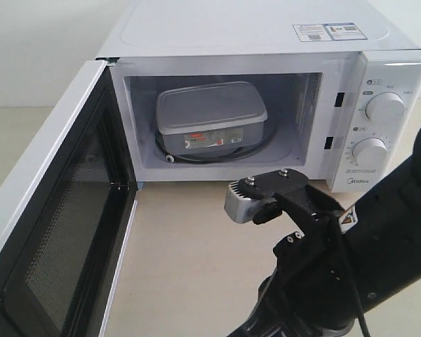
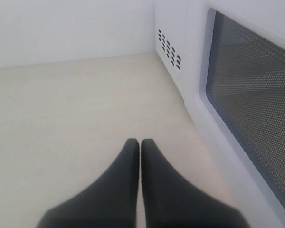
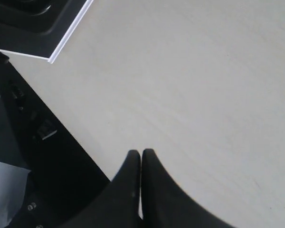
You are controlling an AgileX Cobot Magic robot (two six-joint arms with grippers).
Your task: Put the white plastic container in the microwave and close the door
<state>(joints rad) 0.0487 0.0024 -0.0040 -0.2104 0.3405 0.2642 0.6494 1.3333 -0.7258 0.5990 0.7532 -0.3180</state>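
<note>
Door [image 1: 56,232] swung wide open, lower left of your exterior view. White plastic container [image 1: 210,116] sits inside microwave [image 1: 266,28] cavity, upper centre. Your left gripper [image 2: 140,142] clenched, empty, near door's outer face; right gripper [image 3: 141,153] clenched, empty, over table [image 3: 204,95].

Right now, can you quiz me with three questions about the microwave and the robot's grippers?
1. True or false: the white plastic container sits inside the microwave.
2. Pick one. The door is: A) wide open, B) shut, C) taken off.
3. Fill the blank: the left gripper and the right gripper are both ____, holding nothing.
Key: 1 true; 2 A; 3 shut.
</note>
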